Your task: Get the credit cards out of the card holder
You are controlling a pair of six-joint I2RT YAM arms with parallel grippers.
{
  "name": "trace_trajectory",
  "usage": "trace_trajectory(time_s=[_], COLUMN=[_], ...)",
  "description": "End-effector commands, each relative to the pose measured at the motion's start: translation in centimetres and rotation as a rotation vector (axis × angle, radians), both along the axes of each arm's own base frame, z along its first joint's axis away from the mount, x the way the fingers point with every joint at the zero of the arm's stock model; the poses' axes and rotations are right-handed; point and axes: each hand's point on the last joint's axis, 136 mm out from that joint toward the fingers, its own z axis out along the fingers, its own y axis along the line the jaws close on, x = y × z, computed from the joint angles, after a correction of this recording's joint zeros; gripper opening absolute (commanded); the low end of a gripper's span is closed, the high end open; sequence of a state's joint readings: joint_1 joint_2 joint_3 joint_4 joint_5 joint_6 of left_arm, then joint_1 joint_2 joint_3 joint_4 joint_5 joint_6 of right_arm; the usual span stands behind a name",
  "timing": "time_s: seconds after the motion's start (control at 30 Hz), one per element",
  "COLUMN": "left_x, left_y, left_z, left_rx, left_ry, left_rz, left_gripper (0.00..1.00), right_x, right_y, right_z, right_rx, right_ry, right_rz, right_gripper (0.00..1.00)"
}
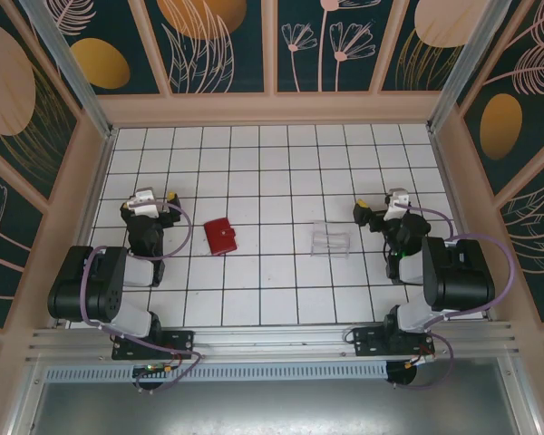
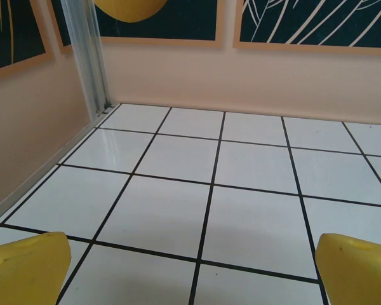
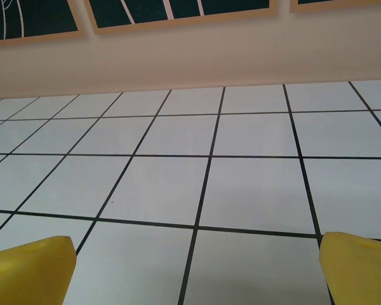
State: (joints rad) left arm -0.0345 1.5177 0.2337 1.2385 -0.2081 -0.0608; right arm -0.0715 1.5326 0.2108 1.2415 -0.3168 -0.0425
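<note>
Red card holder (image 1: 221, 236): closed, lying flat, just right of left gripper (image 1: 146, 200), well apart from right gripper (image 1: 397, 203); both jaws spread, empty.

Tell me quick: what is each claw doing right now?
Left claw: open, holding nothing.
Right claw: open, holding nothing.

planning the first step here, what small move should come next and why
Probably ease the left arm's yellow fingers rightward toward the small red folding wallet: it lies closed on the white tiled table, nearer that arm, and those fingers stand wide open over bare tiles, holding nothing.
</note>
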Motion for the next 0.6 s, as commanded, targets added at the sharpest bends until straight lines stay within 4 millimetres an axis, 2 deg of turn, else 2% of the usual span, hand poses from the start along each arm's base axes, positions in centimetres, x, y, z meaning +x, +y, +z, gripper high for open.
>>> trace_trajectory(time_s=[0.0, 0.57], left_x=[0.0, 0.07], left_y=[-0.07, -0.12], left_z=[0.92, 0.9], left_rx=[-0.012, -0.013], left_ry=[-0.044, -0.042], left_rz=[-0.01, -0.012], left_gripper=[0.99, 0.99], right_x=[-0.06, 0.0], right_y=[-0.07, -0.16], right_z=[1.09, 1.02], right_rx=[-0.009, -0.007], right_ry=[-0.052, -0.048], right_rz=[0.007, 0.004], right_gripper=[0.99, 0.99])
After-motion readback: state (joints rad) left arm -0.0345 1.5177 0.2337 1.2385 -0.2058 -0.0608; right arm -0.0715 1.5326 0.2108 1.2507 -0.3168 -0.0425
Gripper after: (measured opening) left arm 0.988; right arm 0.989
